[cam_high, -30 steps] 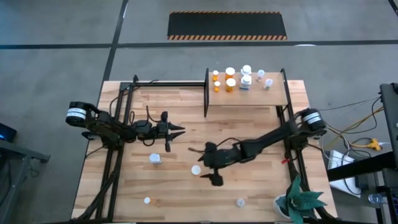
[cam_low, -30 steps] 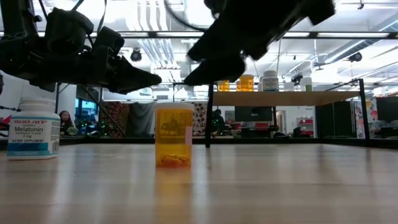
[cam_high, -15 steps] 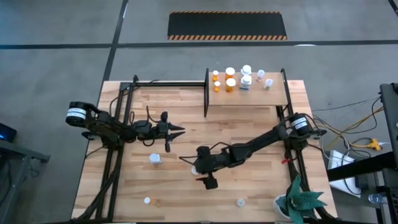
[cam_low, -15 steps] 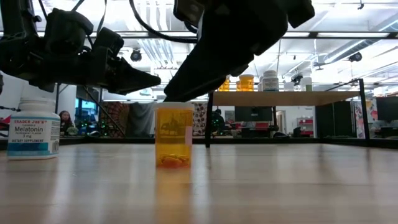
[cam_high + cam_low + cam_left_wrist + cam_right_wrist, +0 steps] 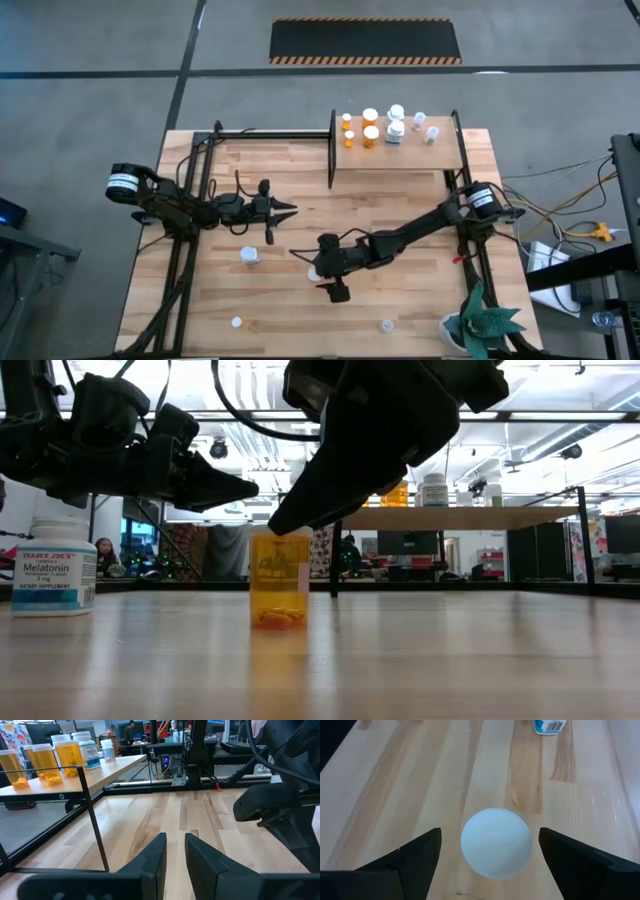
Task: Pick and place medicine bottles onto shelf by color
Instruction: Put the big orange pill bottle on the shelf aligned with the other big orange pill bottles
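- The right gripper [image 5: 317, 268] has travelled from a point just beside the orange bottle [image 5: 279, 578] to directly over it; in the last half second it has barely moved. Its fingers [image 5: 410, 857] are spread wide, one on each side of the bottle's white cap [image 5: 495, 843], and hold nothing yet.
- Judgement: the approach step is complete. The next step is to lower and close on the orange bottle, then carry it to the orange group on the shelf [image 5: 400, 157].
- The left gripper [image 5: 283, 209] has not moved. It hovers above the desk [image 5: 420, 300], to the left of the orange bottle and the shelf's near post, fingers nearly together and empty.
- Orange bottle: upright on the desk, well short of the shelf. Its translucent body shows a shallow layer of orange contents at the bottom; the rest looks empty.
- Melatonin bottle [image 5: 54, 565]: white, labelled, upright on the desk beside the orange bottle, on the left arm's side. Contents hidden.
- Shelf contents: orange bottles [image 5: 42, 762] stand grouped at one end, each holding a little orange material; white bottles [image 5: 396, 124] stand at the other end.
- Two small loose bottles [image 5: 236, 322] remain on the desk, well away from the shelf.
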Controlling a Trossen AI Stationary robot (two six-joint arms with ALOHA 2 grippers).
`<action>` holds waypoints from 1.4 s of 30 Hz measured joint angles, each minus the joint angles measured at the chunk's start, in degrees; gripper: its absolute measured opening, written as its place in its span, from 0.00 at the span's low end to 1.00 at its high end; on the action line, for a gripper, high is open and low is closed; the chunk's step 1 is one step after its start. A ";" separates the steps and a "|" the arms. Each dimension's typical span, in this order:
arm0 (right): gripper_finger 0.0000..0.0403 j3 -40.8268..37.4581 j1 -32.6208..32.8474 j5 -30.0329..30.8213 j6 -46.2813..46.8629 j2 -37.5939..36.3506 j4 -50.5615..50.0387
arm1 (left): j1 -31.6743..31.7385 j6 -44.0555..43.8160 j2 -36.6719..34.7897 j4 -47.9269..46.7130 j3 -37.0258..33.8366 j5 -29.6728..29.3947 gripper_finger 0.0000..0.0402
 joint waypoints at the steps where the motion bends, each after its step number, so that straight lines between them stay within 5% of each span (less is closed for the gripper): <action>1: 0.80 -0.09 -0.04 -0.01 0.00 0.10 0.05 | 0.00 -0.01 0.00 -0.02 0.00 0.01 0.13; 6: 0.78 -0.25 -0.12 -0.12 0.00 1.12 1.18 | 0.00 -0.01 0.00 -0.03 0.00 0.01 0.13; 15: 0.47 -0.25 -0.19 -0.58 -0.10 1.47 1.66 | -0.04 -0.01 0.00 -0.10 0.00 0.01 0.13; 24: 0.49 0.45 -0.29 -0.23 0.04 -1.16 -2.15 | -0.02 -0.02 0.00 -0.19 0.00 0.01 0.13; 36: 0.49 7.81 -7.15 25.96 5.53 -24.92 -35.08 | -0.04 0.00 0.00 0.09 0.02 0.01 0.13; 42: 0.51 0.41 -19.27 28.00 9.56 -35.82 -36.95 | -0.07 0.08 0.00 0.13 0.04 0.01 0.13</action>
